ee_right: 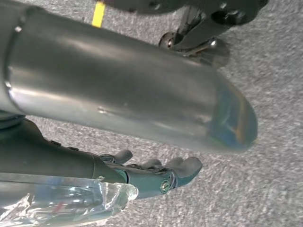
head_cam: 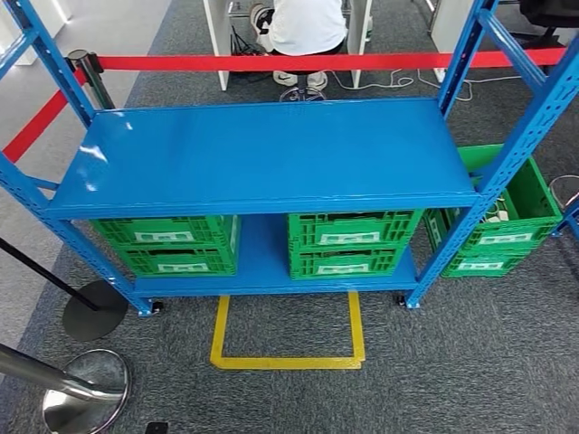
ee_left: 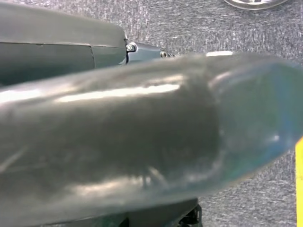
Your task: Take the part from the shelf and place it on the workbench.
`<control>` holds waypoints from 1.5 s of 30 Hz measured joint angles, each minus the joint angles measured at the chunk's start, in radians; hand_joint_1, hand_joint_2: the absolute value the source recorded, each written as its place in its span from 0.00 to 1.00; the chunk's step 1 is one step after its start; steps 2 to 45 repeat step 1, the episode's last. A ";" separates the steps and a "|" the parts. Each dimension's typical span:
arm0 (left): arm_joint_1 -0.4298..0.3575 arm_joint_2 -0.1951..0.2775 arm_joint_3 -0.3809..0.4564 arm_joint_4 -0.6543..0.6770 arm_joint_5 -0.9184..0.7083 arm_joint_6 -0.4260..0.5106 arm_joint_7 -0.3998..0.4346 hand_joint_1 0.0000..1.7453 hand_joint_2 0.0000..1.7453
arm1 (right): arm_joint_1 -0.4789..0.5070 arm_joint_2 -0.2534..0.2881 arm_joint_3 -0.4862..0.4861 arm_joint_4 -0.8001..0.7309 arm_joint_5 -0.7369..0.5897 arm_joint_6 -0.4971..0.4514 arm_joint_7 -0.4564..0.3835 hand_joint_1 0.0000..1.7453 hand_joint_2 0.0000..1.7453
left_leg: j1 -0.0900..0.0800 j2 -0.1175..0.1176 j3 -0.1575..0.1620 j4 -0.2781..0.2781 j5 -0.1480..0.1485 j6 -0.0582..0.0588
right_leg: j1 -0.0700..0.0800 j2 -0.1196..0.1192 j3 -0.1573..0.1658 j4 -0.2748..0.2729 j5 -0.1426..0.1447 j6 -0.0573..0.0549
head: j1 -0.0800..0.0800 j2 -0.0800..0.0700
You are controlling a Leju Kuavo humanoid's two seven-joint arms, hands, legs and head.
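Note:
A part in a clear plastic bag [ee_right: 64,203] lies against the dark fingers [ee_right: 161,172] of my right hand [ee_right: 118,142]. The hand hangs over grey carpet and holds the bag off the floor, with its thick grey thumb stretched across the view. My left hand [ee_left: 143,137] also hangs over the carpet, its thumb close to the lens and one dark finger [ee_left: 146,49] straight behind it, with nothing in it. Ahead stands the blue shelf [head_cam: 266,154], whose top board is bare.
Green crates [head_cam: 171,244] [head_cam: 348,242] sit on the shelf's lower board, and another [head_cam: 508,217] stands to its right. A yellow floor mark [head_cam: 287,362] lies before the shelf. Chrome post bases [head_cam: 85,391] stand at left, a red barrier tape [head_cam: 273,62] runs behind, and a seated person [head_cam: 304,27] is beyond it.

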 joint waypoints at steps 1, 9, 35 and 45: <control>0.000 0.000 0.000 0.000 -0.001 0.000 0.000 0.00 1.00 | 0.001 0.001 -0.001 0.000 0.000 0.001 -0.001 0.00 0.67 | 0.000 0.000 -0.001 -0.001 0.002 0.007 | 0.001 0.000 -0.001 0.000 0.001 0.000 | 0.000 0.000; 0.000 0.000 0.000 0.000 -0.001 0.000 0.000 0.00 1.00 | 0.001 0.001 -0.001 0.000 0.000 0.001 -0.001 0.00 0.67 | 0.000 0.000 -0.001 -0.001 0.002 0.007 | 0.001 0.000 -0.001 0.000 0.001 0.000 | 0.000 0.000; 0.000 0.000 0.000 0.000 -0.001 0.000 0.000 0.00 1.00 | 0.001 0.001 -0.001 0.000 0.000 0.001 -0.001 0.00 0.67 | 0.000 0.000 -0.001 -0.001 0.002 0.007 | 0.001 0.000 -0.001 0.000 0.001 0.000 | 0.000 0.000; 0.000 0.000 0.000 0.000 -0.001 0.000 0.000 0.00 1.00 | 0.001 0.001 -0.001 0.000 0.000 0.001 -0.001 0.00 0.67 | 0.000 0.000 -0.001 -0.001 0.002 0.007 | 0.001 0.000 -0.001 0.000 0.001 0.000 | 0.000 0.000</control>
